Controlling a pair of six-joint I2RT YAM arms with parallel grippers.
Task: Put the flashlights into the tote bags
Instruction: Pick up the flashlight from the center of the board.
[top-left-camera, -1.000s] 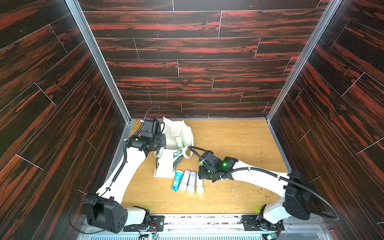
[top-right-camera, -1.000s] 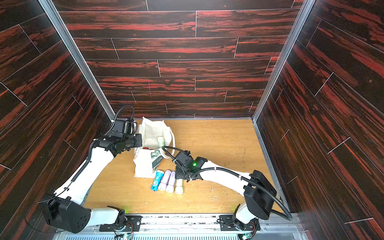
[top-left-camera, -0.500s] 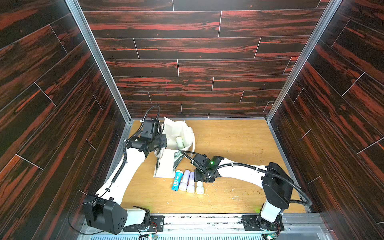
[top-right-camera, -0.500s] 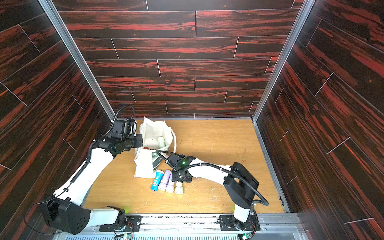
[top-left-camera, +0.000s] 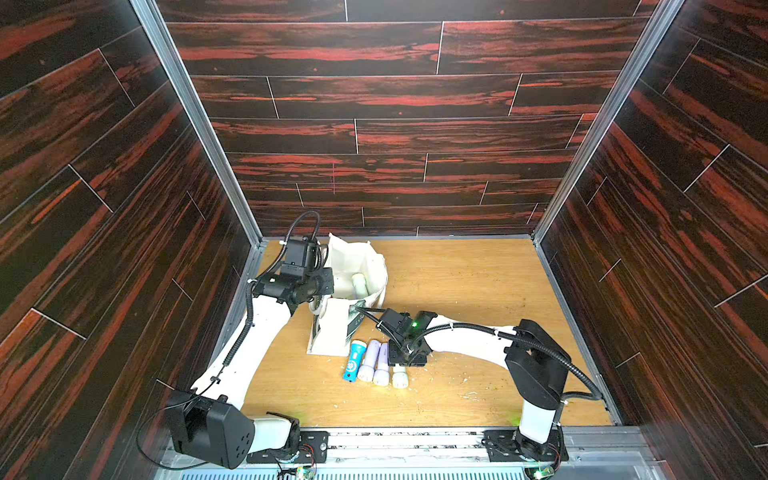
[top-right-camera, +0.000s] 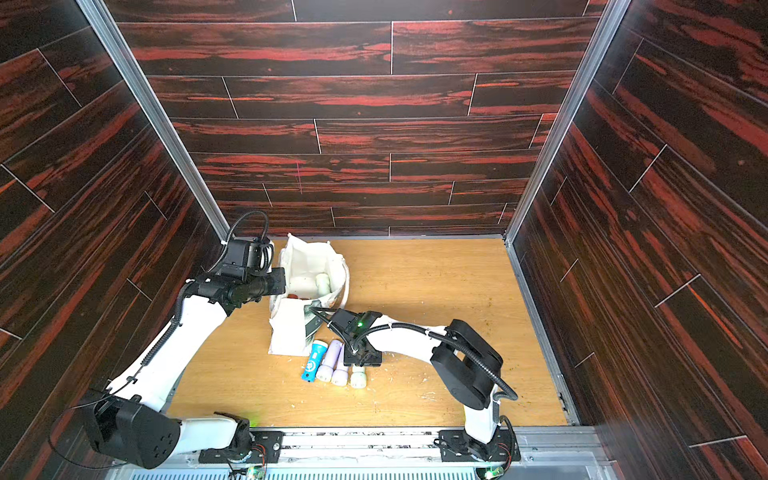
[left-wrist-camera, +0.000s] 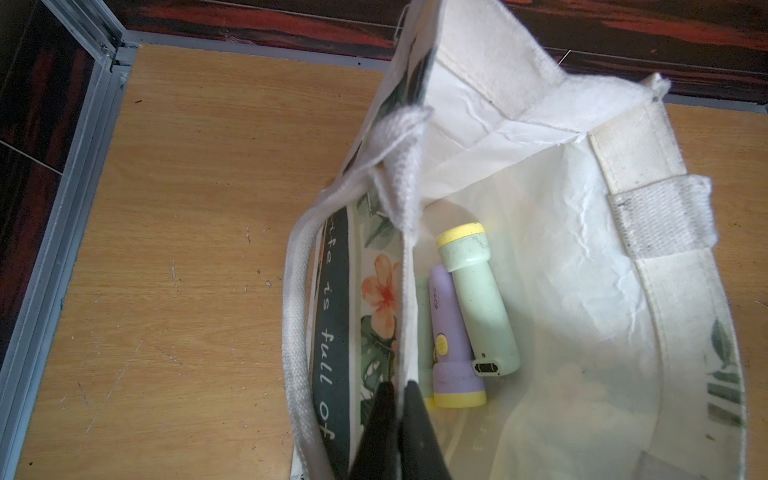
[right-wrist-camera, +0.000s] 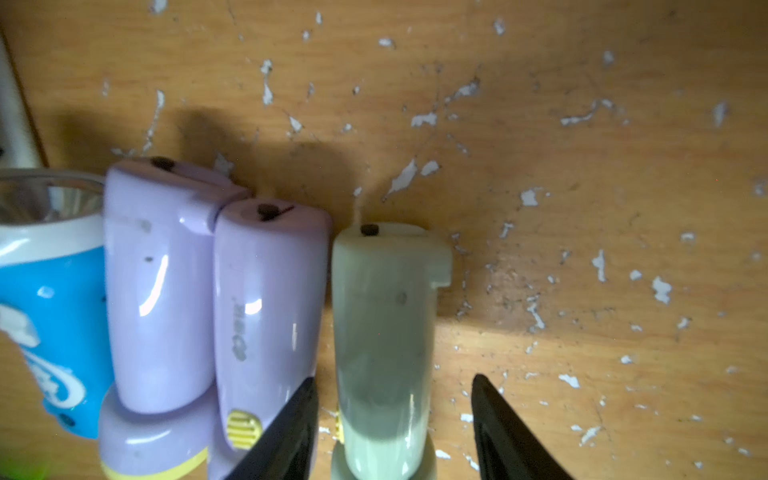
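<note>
- Right gripper (right-wrist-camera: 394, 378) hangs low over the wooden tabletop (top-left-camera: 478, 291). Its black jaws are apart and straddle the barrel of a pale green flashlight (right-wrist-camera: 382, 316). One finger sits just beside the barrel, and a strip of bare wood shows between the barrel and the other finger.
- That flashlight lies flat at one end of a row of four. Beside it lie the first lilac flashlight (right-wrist-camera: 266, 311), the second lilac flashlight (right-wrist-camera: 158, 282) and the blue flashlight (right-wrist-camera: 50, 316).
- The two lilac ones touch each other. A thin gap separates the pale green one from its neighbour.
- In both top views the row lies just in front of the tote bag (top-left-camera: 330, 332). The blue one's head points toward the bag; the other three heads point toward the table's front.
- Left gripper (left-wrist-camera: 399, 384) is closed on the bag's rim, with cloth pinched between its fingers. The bag stands on the table's left side with its mouth gaping upward.
- On the bag's floor a green flashlight with a yellow rim (left-wrist-camera: 478, 299) lies beside a lilac flashlight with a yellow head (left-wrist-camera: 449, 345), both close to the pinched wall. A pale sliver next to them is mostly hidden by cloth.
- The outer face carries a dark printed band (left-wrist-camera: 332, 332) with white script, beside an orange flower and leaves. A loop handle (left-wrist-camera: 295, 311) droops outside it.
</note>
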